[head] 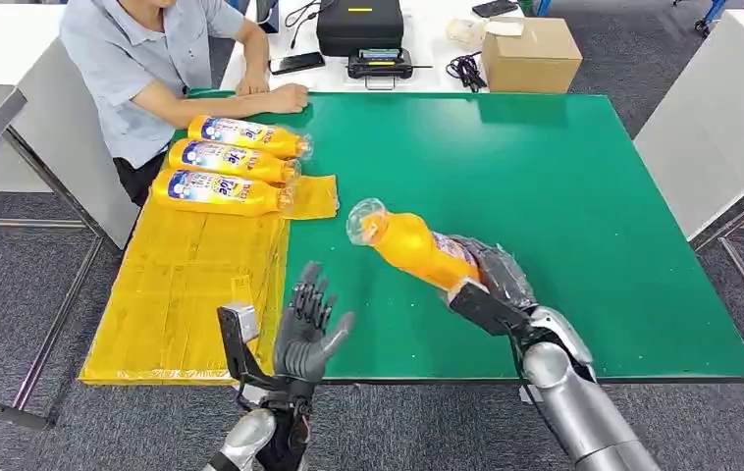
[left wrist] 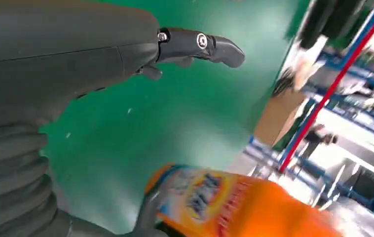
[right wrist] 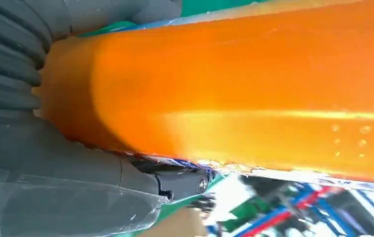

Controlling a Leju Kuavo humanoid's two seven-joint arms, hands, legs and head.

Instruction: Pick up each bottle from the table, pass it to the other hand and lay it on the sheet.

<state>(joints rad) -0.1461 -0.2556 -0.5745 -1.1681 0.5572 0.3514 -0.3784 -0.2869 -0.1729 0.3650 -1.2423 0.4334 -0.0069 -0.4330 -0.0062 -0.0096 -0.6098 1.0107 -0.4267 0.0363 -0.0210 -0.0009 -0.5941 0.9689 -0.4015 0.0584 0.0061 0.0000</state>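
Gripping, right hand [head: 481, 280]: it clasped an orange bottle [head: 412, 245] aloft over the green surface [head: 564, 196], cap end toward the left.
Left hand [head: 307, 329]: fingers spread, nothing held, raised near the bottle.
Yellow sheet [head: 186, 294]: three bottles [head: 226, 162] lay side by side at its far end.
Labels: blue-and-white; large figures, perhaps "20", unclear.
Person [head: 147, 69]: arm rested on the surface edge.

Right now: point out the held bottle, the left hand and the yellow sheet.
held bottle [head: 412, 245], head view, on its orange body above the right hand.
left hand [head: 307, 334], head view, on the palm.
yellow sheet [head: 186, 285], head view, on a bare part.
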